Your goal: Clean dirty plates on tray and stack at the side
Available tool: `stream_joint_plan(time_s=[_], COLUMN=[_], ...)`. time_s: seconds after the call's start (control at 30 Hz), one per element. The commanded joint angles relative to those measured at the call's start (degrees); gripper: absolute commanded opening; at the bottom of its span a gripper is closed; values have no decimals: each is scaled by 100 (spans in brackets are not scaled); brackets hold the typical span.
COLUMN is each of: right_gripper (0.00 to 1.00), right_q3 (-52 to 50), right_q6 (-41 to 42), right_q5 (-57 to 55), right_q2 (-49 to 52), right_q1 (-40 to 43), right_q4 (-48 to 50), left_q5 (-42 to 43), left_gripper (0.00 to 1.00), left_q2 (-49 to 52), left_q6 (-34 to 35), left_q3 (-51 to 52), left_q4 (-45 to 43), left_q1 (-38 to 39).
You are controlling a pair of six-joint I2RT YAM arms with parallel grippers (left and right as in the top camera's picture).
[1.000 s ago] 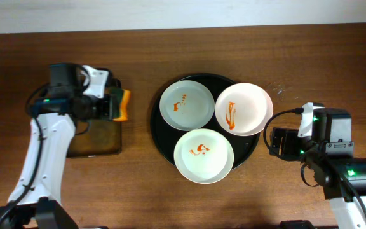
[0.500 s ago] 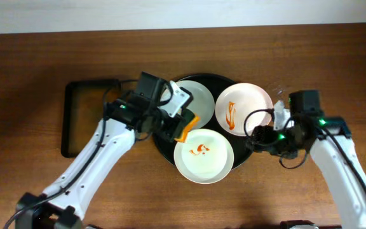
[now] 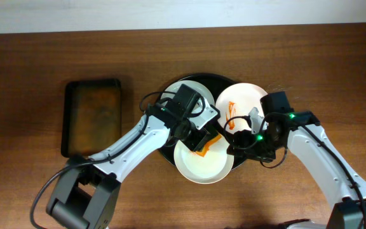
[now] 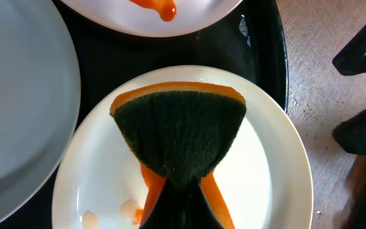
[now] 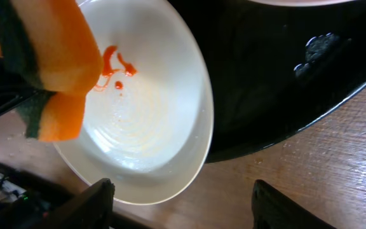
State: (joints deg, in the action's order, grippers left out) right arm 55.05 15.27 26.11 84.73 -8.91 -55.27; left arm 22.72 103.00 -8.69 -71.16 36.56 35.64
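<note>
Nearest the robot, a shallow white round plate [image 3: 199, 168] sits at 6 o'clock on the glossy black round tray [image 4: 262, 70], and it looks to be the one in work. The left hand [image 4: 178, 191] is clamped on a folded orange sponge with a dark green scouring face [image 4: 180, 133]. The sponge fans out from the fingers over the plate's middle; whether it presses the glaze or hangs just above, I cannot tell. In the right wrist view a red sauce smear [image 5: 112, 63] lies uncovered just beside the sponge, at its 3 o'clock, so the wipe probably has to sweep that way. The right hand [image 5: 182, 191] is spread wide and holds nothing, at the plate's 3 o'clock rim, seemingly placed to steady it. Further off, a second white plate streaked with red sauce [image 3: 243, 105] sits at 1 o'clock on the tray. A third white plate [image 3: 199, 89], largely under the left arm, sits at 11 o'clock. A black rectangular tray [image 3: 93, 116] lies well apart at 9 o'clock on the brown wooden surface [image 3: 30, 63].
</note>
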Motion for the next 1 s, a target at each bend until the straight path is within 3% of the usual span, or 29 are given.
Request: stream_joint_plan(time_s=[0.0, 0.37, 0.7, 0.97], right_gripper=[68, 65, 65, 57], right_q3=[-52, -52, -52, -52], right_q6=[179, 177, 179, 286], right_q5=[-284, -229, 243, 205], right_q2=[98, 1139, 1220, 1220], right_q1=[-177, -201, -201, -415], right_q4=[26, 369, 542, 590], left_q5=[168, 142, -111, -111], left_gripper=[0, 0, 0, 0], left_q2=[55, 83, 232, 299], left_q6=[52, 55, 1683, 1812], left_q3=[-94, -92, -90, -87], left_q4=[-33, -33, 116, 120], left_q1=[85, 85, 85, 85])
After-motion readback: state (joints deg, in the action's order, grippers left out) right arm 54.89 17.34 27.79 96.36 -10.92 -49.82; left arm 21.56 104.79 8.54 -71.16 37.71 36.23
